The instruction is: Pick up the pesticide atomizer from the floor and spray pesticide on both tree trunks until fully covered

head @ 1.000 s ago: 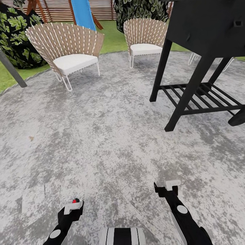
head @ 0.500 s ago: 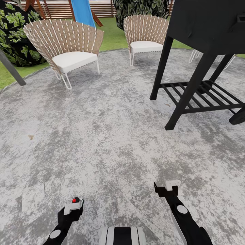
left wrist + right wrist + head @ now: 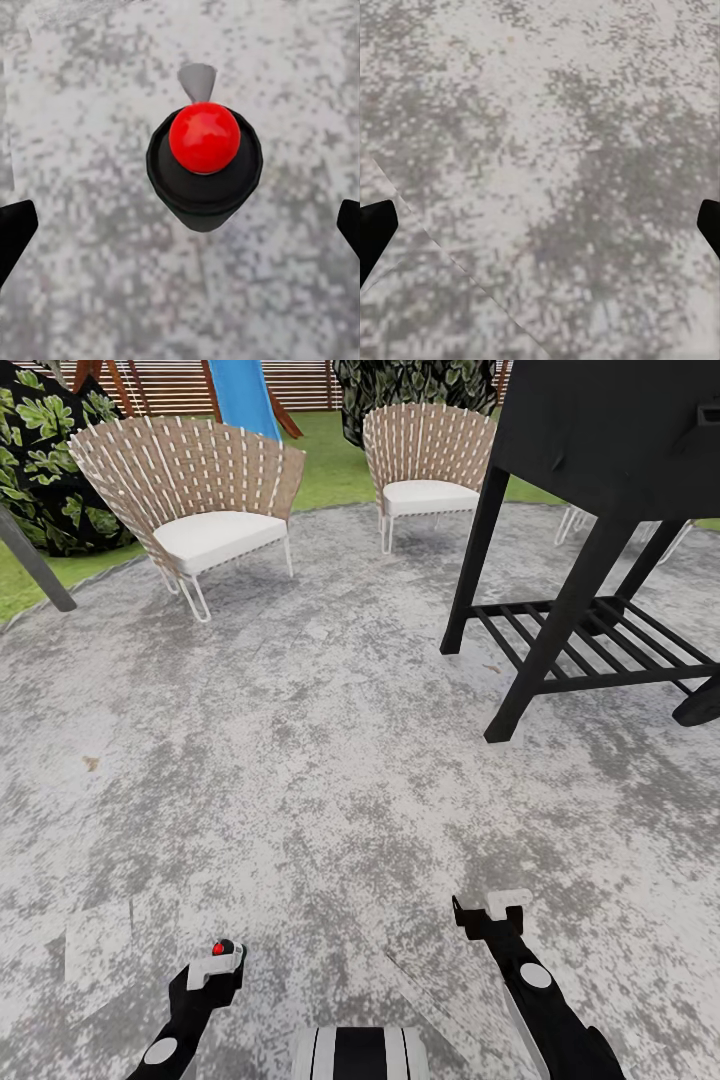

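Red-topped, the dark green-black pesticide atomizer (image 3: 204, 169) stands on the grey mottled floor (image 3: 330, 760) between your left gripper's (image 3: 215, 965) wide-spread jaws. Your right gripper (image 3: 490, 910) hangs with jaws apart, holding nothing. Beyond: two woven chairs (image 3: 195, 500) by the floor's curved edge.

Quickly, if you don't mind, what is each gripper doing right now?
Left gripper: open, jaws wide either side of the atomizer, not gripping it.
Right gripper: open, over bare floor.
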